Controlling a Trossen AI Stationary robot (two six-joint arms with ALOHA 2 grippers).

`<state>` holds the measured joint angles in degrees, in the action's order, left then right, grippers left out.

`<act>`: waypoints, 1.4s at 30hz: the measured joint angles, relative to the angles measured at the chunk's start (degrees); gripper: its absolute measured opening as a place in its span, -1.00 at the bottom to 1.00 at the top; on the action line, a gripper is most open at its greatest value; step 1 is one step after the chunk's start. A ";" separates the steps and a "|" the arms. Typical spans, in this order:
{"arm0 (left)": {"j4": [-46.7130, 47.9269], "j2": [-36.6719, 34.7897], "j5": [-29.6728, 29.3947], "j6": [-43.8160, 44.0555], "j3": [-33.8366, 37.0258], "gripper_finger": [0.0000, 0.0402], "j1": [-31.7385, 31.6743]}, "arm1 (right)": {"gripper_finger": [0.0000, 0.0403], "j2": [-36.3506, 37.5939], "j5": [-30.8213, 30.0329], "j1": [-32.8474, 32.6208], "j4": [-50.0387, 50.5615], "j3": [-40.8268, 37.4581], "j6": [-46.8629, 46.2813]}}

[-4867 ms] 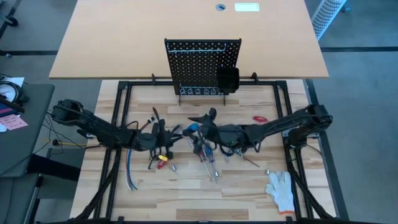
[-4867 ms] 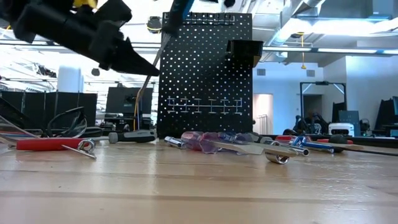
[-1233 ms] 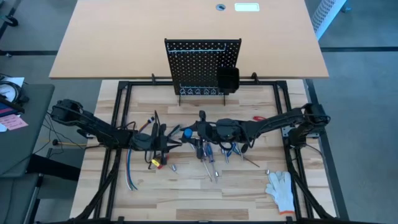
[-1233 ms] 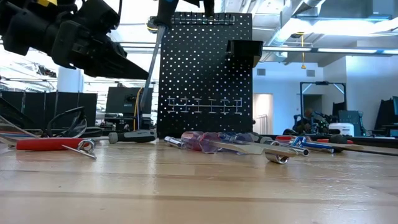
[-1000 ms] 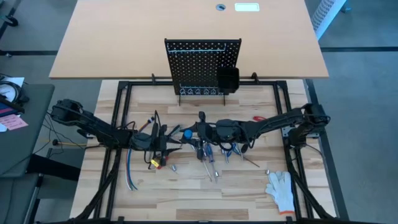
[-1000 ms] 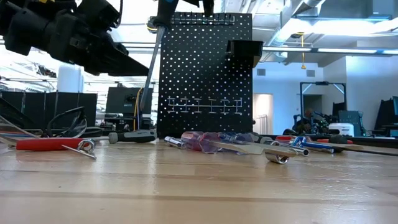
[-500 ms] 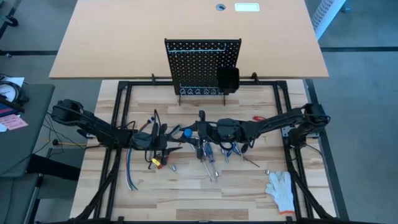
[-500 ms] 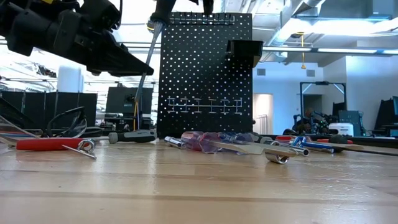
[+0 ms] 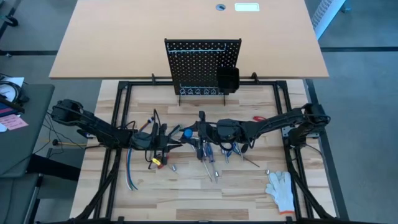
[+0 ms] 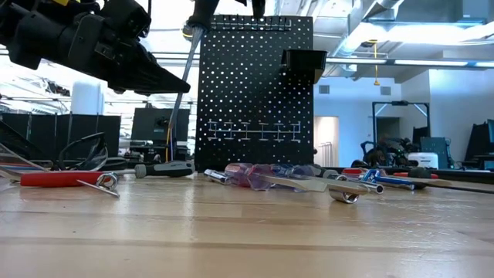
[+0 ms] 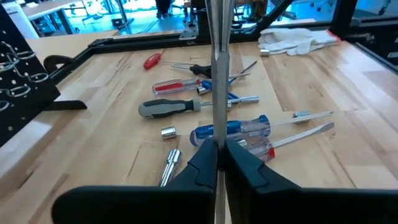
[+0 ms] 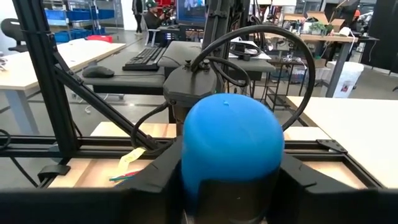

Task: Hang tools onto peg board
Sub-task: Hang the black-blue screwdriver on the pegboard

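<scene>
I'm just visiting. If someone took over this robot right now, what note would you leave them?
Left gripper: shut on the blue-handled screwdriver, on its metal shaft, above the table.
Right gripper: at that screwdriver's blue handle.
Peg board: upright at the table's far edge; no tool shows on it.
Other tools: lying loose mid-table.
Done: nothing hung. Left: hang them all.

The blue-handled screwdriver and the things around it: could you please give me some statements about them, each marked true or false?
1. The left gripper is shut on the screwdriver shaft. True.
2. Its handle is red. False: the handle is blue, at the right gripper.
3. The white glove hangs on the peg board. False: the white glove lies on the table, far from the peg board.
4. A black bin is attached to the peg board. True.
</scene>
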<state>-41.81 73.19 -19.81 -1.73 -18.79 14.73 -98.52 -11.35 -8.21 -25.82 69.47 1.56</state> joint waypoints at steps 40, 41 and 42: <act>38.05 -8.17 18.92 0.81 -41.89 -1.00 -45.53 | 0.52 12.44 -24.81 -10.07 13.42 0.00 6.93; 37.95 -7.54 19.32 1.17 -42.07 -1.00 -46.38 | 0.52 12.44 -24.81 -10.07 13.42 0.00 7.32; 37.82 -7.14 19.57 1.43 -42.14 -1.00 -47.15 | 0.52 12.44 -24.81 -10.07 13.46 0.00 7.36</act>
<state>-3.98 66.06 -0.24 -0.29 -60.93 -32.42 -86.08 -36.16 -18.28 -12.36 69.47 8.92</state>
